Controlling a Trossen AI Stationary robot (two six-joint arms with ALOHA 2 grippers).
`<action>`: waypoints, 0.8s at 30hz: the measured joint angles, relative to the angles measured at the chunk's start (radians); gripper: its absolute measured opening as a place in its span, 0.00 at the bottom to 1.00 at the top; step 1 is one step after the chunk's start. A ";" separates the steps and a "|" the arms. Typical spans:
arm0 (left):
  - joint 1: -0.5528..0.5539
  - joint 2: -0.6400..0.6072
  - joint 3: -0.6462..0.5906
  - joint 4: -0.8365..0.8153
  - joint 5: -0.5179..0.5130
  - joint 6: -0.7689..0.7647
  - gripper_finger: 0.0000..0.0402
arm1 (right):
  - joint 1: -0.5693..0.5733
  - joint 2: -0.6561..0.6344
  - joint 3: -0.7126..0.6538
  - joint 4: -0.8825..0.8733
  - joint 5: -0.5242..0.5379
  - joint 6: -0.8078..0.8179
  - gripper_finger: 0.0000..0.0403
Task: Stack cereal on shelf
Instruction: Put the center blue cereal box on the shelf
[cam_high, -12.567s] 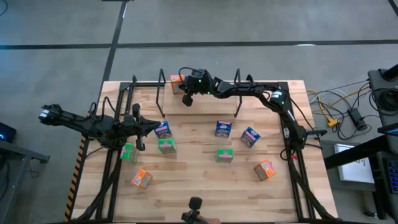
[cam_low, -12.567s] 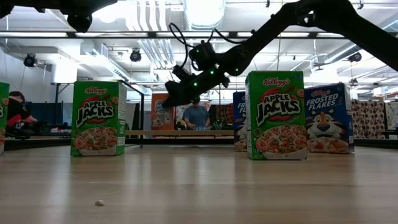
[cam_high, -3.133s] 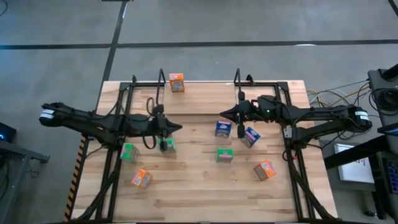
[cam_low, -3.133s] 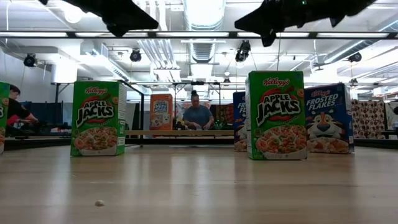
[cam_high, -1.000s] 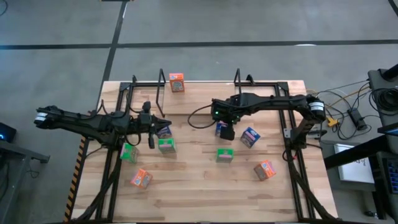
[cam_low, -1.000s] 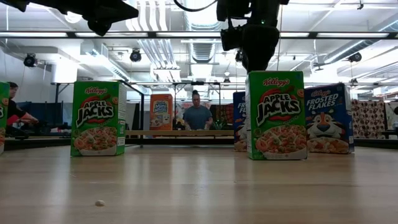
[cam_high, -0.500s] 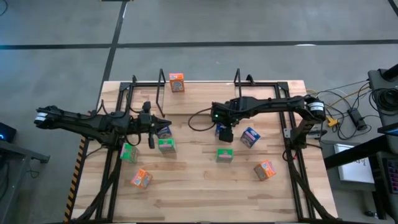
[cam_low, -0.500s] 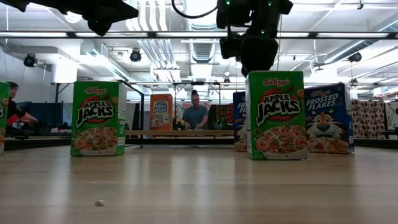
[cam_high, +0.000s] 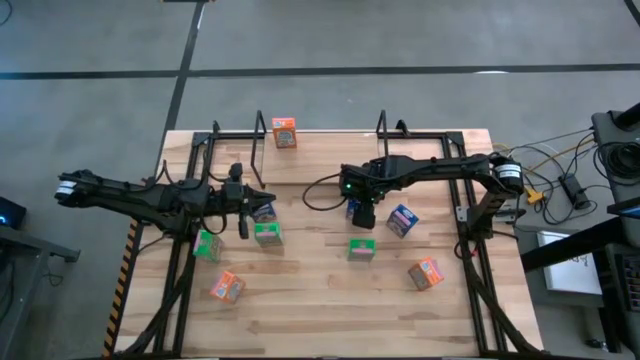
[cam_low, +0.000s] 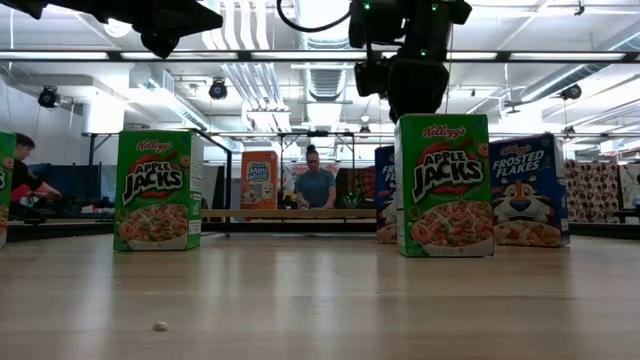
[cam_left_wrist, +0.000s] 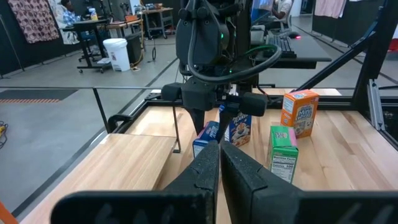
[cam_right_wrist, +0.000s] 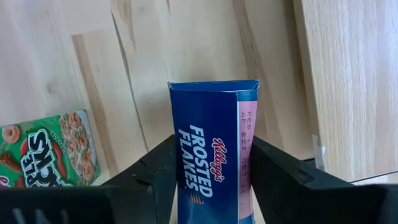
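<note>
The right gripper (cam_right_wrist: 208, 171) is clamping on a blue box (cam_right_wrist: 214, 140) mid-table — next, lifting it to the shelf (cam_high: 262, 128) — the left gripper (cam_left_wrist: 219, 163) is waiting, fingers together.

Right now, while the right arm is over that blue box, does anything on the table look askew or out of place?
Nothing spilled or damaged. One blue box, beside the right gripper, sits turned at an angle to the table edge, as does the orange box near the right edge. The orange box on the shelf stands square.
</note>
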 joint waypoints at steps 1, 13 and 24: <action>0.000 0.000 0.000 0.000 0.000 0.000 0.00 | 0.000 0.000 0.007 -0.010 -0.003 0.005 0.40; 0.000 0.000 0.000 0.000 0.000 0.000 0.00 | -0.003 0.000 0.231 -0.038 0.010 -0.050 0.39; 0.000 0.000 0.000 0.007 0.000 0.000 0.00 | -0.057 0.114 0.488 -0.062 0.091 -0.225 0.36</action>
